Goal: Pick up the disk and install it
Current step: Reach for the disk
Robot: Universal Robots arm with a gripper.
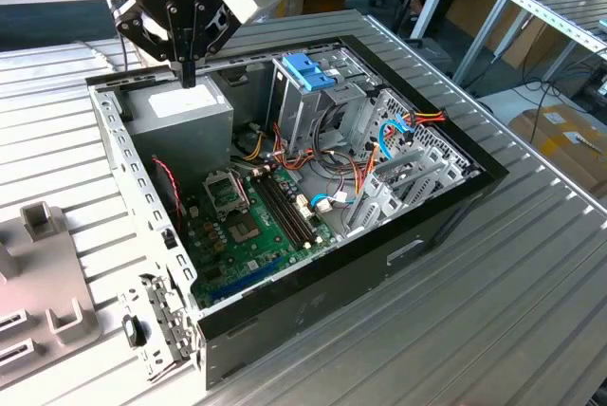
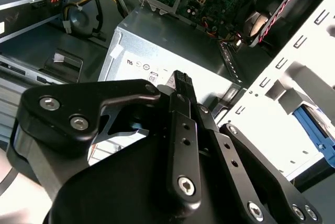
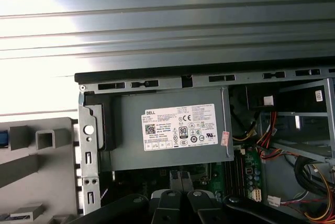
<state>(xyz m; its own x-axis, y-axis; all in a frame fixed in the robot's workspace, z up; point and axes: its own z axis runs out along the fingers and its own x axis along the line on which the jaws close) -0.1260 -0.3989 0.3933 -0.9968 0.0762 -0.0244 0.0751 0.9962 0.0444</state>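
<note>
Grey ribbed aluminium forms the table (image 1: 512,311) on which the open computer chassis (image 1: 398,249) lies on its side with the interior exposed. The green motherboard (image 1: 247,226) covers the chassis floor. The metal drive cage (image 1: 302,112) stands behind it, topped by a blue latch (image 1: 308,69). Red, yellow and blue cables (image 1: 403,121) run between the cage and the chassis wall on the exterior view's right.

The power supply (image 1: 185,112), a grey box with a white label, sits in the chassis corner at the exterior view's left. The gripper (image 1: 188,72) hangs directly above this box with its tip pointing down at the labelled face. Contact with the box cannot be confirmed. The jaws are closed against each other and hold nothing. In the second wrist view the black fingers (image 2: 183,130) lie together over the grey box, and the linkage arms spread to either side.

The disk (image 2: 314,127) is outside the chassis. In the second wrist view a short length of its light-blue rail shows beyond the pale slotted chassis wall, and the rest is hidden. It is well apart from the gripper.

A grey moulded fixture (image 1: 43,273) rests on the table beside the chassis at the exterior view's left.
</note>
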